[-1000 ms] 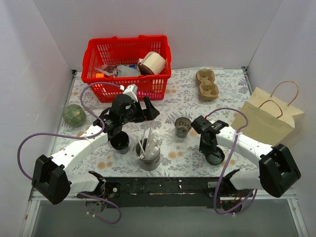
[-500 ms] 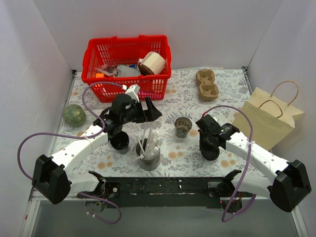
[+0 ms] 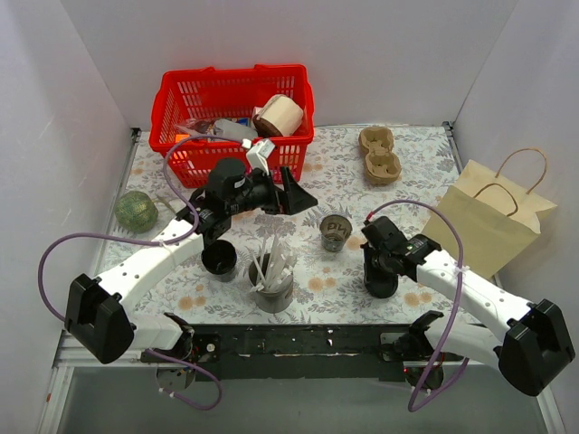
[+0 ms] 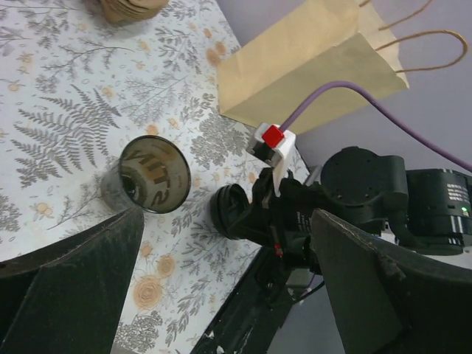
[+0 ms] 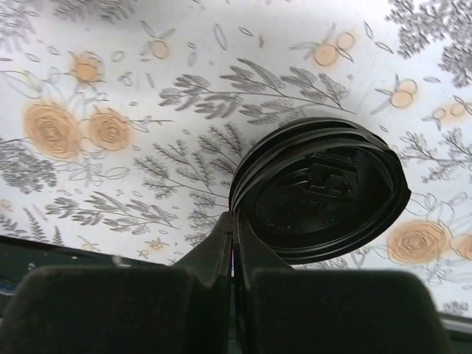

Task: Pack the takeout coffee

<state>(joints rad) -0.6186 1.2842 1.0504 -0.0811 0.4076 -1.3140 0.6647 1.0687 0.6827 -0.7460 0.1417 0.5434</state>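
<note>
coffee cup (image 3: 335, 232) upright, axis vertical

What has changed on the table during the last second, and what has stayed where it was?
The left tool, wide open, swung right, toward the open coffee cup. The right tool, shut on the rim of the black lid throughout, carried it slightly left toward that cup. Nothing was let go. The cup, red basket and paper bag stayed put.

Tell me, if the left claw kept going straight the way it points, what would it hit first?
Probably the small open cup, sitting roughly ahead of the open left gripper. Beyond it, the right gripper pinches a black lid. Depth is unclear.
</note>
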